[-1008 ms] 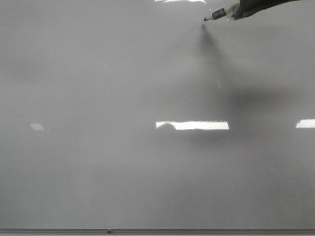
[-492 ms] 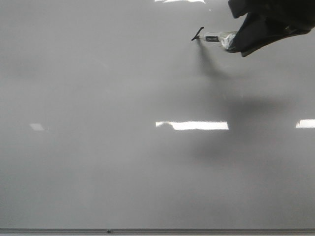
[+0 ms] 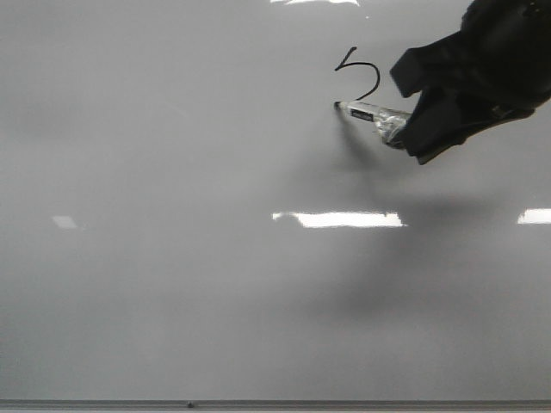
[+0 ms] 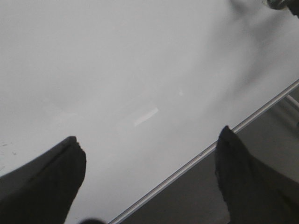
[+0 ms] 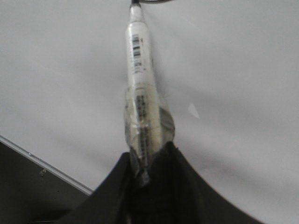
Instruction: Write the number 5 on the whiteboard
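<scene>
The whiteboard (image 3: pixel 215 284) fills the front view, glossy grey-white. Near its top right stands a thin black stroke of the number 5 (image 3: pixel 362 73): a slanted downstroke and a rounded belly. My right gripper (image 3: pixel 411 120) is shut on a white marker (image 3: pixel 372 112), whose black tip touches the board at the lower end of the belly. In the right wrist view the marker (image 5: pixel 139 79) sticks out from the shut gripper (image 5: pixel 147 156) over the whiteboard (image 5: pixel 233 70). My left gripper (image 4: pixel 149 144) is open and empty over the whiteboard's (image 4: pixel 117 60) edge.
The thin grey metal frame (image 3: pixel 344 403) runs along the board's near edge and also shows in the left wrist view (image 4: pixel 196 158) and the right wrist view (image 5: pixel 42 165). Bright light reflections (image 3: pixel 344 219) lie on the board.
My right gripper has moved down and toward me with the marker. The short slanted stroke has grown into a downstroke with a rounded belly.
</scene>
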Robot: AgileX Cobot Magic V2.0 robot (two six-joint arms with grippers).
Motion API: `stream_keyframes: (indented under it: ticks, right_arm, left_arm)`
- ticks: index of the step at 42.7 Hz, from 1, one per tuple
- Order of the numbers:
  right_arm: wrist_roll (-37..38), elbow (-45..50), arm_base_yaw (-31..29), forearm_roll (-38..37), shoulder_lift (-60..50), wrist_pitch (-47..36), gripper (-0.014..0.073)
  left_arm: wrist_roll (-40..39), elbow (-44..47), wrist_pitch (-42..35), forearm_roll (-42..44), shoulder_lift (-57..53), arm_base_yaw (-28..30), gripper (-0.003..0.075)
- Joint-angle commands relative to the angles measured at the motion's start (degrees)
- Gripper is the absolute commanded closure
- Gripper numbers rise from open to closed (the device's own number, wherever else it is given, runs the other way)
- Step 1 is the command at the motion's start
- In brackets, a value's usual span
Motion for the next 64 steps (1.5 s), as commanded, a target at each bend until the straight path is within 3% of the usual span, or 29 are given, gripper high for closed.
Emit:
stream_keyframes:
  ticks: [1, 6, 17, 25, 39, 48, 56, 64]
  right_arm:
    - [-0.36, -3.51, 0.81, 0.56, -0.46, -4.73, 0.0659]
    - [-0.40, -4.66, 0.76, 0.56, -1.78, -1.28, 0.0659]
    - [-0.79, -4.59, -1.51, -0.19, -6.14, -2.84, 0.0659]
    - [-0.79, -4.59, -4.68, -0.19, -6.03, -3.34, 0.0659]
    - [-0.79, -4.59, -4.50, -0.19, -3.10, -6.61, 0.0659]
    - [-0.79, -4.59, -4.89, -0.30, -2.70, -5.78, 0.0659]
    - [-0.79, -4.59, -8.82, -0.35, -2.98, -3.75, 0.0659]
    - [-0.79, -5.27, -7.35, -0.35, -4.13, -3.28, 0.0659]
  left_arm:
    - [-0.71, -1.39, -3.89, -0.73, -0.35, 0.00, 0.0167]
    - [-0.71, -1.39, -3.77, -0.73, -0.35, 0.00, 0.0167]
    - [-0.71, -1.39, -3.77, -0.73, -0.35, 0.00, 0.0167]
    - [-0.71, -1.39, -3.77, -0.73, -0.35, 0.00, 0.0167]
    - [-0.71, -1.39, -3.98, -0.73, -0.35, 0.00, 0.0167]
    - [-0.71, -1.39, -3.98, -0.73, -0.35, 0.00, 0.0167]
    - [-0.71, -1.39, -3.88, -0.73, -0.35, 0.00, 0.0167]
    - [-0.71, -1.39, -3.88, -0.73, -0.35, 0.00, 0.0168]
